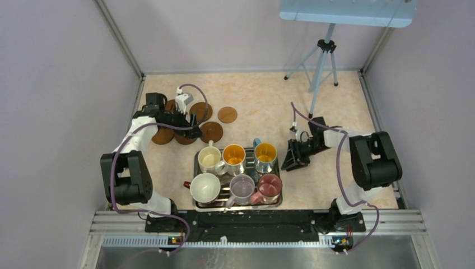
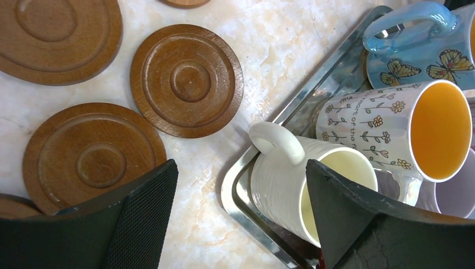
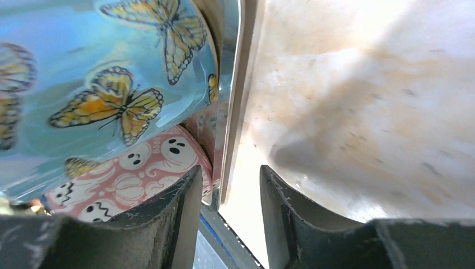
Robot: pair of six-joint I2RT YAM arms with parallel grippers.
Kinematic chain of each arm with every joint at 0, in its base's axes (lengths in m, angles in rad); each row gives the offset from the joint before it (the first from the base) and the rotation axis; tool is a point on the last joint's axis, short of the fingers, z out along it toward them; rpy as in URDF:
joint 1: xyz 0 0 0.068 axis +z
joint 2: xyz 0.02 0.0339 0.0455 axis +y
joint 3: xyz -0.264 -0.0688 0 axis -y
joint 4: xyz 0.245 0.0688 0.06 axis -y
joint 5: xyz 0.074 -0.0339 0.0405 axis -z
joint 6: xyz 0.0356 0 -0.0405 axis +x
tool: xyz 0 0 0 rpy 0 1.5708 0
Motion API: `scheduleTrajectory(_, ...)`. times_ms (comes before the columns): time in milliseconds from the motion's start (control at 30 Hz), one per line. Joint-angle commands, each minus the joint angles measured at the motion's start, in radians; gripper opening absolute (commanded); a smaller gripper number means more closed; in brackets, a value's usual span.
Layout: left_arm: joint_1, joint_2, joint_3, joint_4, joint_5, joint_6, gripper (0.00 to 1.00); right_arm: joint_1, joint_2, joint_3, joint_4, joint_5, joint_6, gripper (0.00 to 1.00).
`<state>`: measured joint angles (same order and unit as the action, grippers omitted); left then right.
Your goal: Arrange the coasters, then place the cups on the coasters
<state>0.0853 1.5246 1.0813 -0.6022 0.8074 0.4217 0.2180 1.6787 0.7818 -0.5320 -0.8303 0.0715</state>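
Several dark brown coasters (image 1: 212,131) and one light tan coaster (image 1: 227,115) lie loose at the back left. Six cups stand packed on the silver tray (image 1: 197,162): cream (image 1: 210,158), orange-inside (image 1: 234,155), blue-handled (image 1: 265,152), wide white (image 1: 205,188), lilac (image 1: 242,186), pink (image 1: 270,185). My left gripper (image 2: 241,207) is open, above the coasters, behind the tray's left corner (image 2: 235,190). Both fingers hang behind the cream cup. My right gripper (image 3: 229,216) stands slightly open just right of the tray's right rim (image 3: 231,101), beside the blue cup (image 3: 101,67) and pink cup (image 3: 140,168).
A tripod (image 1: 322,56) carrying a pale blue panel (image 1: 347,11) stands at the back right. Grey walls close in the table on the left, back and right. Bare marble-patterned tabletop (image 1: 336,106) lies right of the tray.
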Motion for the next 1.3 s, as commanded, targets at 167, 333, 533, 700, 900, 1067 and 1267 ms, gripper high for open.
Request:
scheduleTrajectory(167, 0.038, -0.013, 0.104, -0.106, -0.079, 0.003, 0.90, -0.129, -0.108, 0.184, -0.107, 0.011, -0.117, 0.48)
scheduleTrajectory(333, 0.061, 0.001, 0.163, -0.145, -0.146, 0.026, 0.90, -0.126, -0.109, 0.349, -0.097, 0.119, -0.144, 0.69)
scheduleTrajectory(533, 0.060, 0.078, 0.248, -0.125, -0.200, 0.041, 0.90, -0.065, 0.031, 0.617, -0.115, 0.266, -0.166, 0.78)
scheduleTrajectory(700, 0.060, 0.180, 0.323, -0.101, -0.202, 0.035, 0.88, 0.039, 0.209, 0.840, -0.099, 0.380, -0.185, 0.78)
scheduleTrajectory(900, 0.059, 0.266, 0.350, -0.041, -0.222, 0.018, 0.86, 0.115, 0.413, 1.074, -0.063, 0.422, -0.196, 0.76)
scheduleTrajectory(1067, 0.035, 0.344, 0.385, -0.021, -0.248, 0.037, 0.83, 0.170, 0.520, 1.181, -0.037, 0.444, -0.204, 0.75)
scheduleTrajectory(1267, -0.066, 0.416, 0.431, -0.032, -0.290, 0.091, 0.78, 0.196, 0.588, 1.223, -0.021, 0.433, -0.202, 0.73)
